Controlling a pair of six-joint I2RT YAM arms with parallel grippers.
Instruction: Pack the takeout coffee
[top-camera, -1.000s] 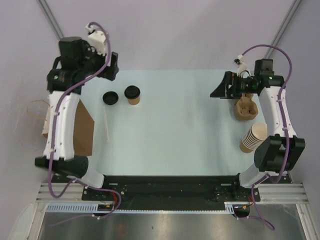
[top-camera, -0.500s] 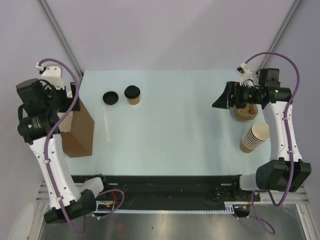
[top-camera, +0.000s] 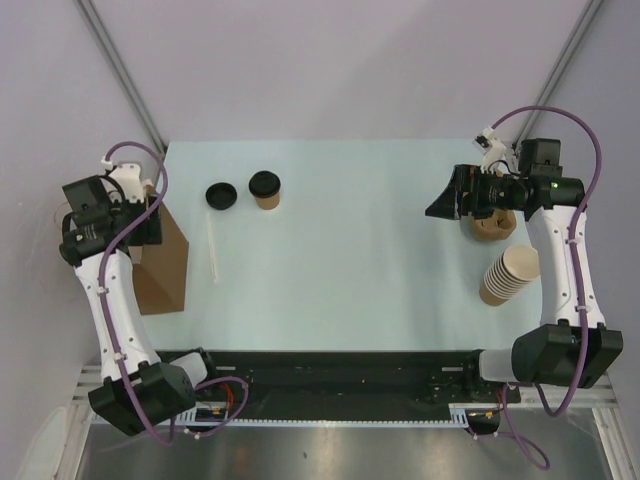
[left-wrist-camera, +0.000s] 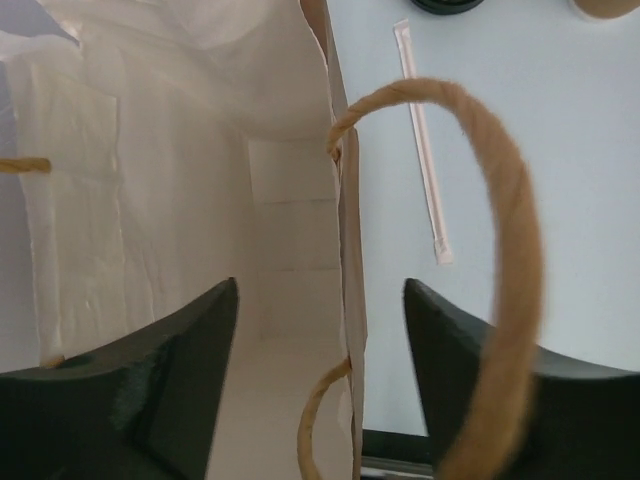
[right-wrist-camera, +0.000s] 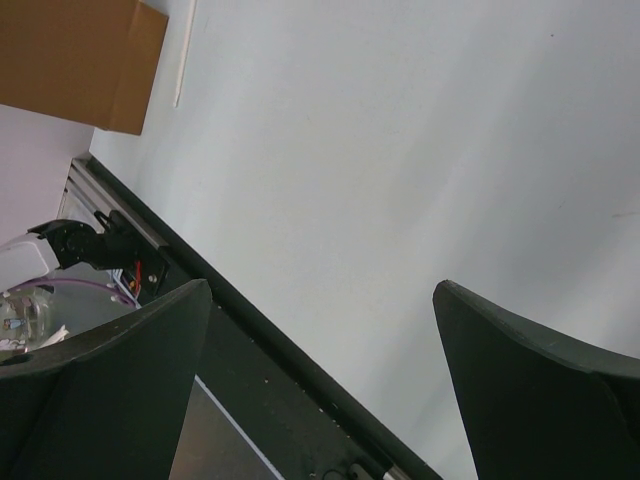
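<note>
From the top external view, the takeout coffee (top-camera: 265, 189) stands upright on the table (top-camera: 350, 280), its long axis vertical and its black lid on. A loose black lid (top-camera: 221, 195) lies just beside it at 9 o'clock. The left gripper (top-camera: 148, 215) hangs over the mouth of the brown paper bag (top-camera: 162, 265), and the cup lies between 2 and 3 o'clock from it. The right gripper (top-camera: 445, 203) has the cup at 9 o'clock, well apart, so the left arm is judged the nearer.

In the left wrist view, the left gripper (left-wrist-camera: 320, 290) is spread wide and grips nothing. Its jaws straddle the bag's wall (left-wrist-camera: 345, 250), with the twine handle (left-wrist-camera: 505, 200) looping across. A wrapped straw (left-wrist-camera: 420, 130) lies at 1 o'clock.

In the right wrist view, the right gripper (right-wrist-camera: 320, 290) is also spread wide, with bare table beneath. The bag (right-wrist-camera: 70, 55) sits far off at 11 o'clock, and the cup is out of view.
</note>
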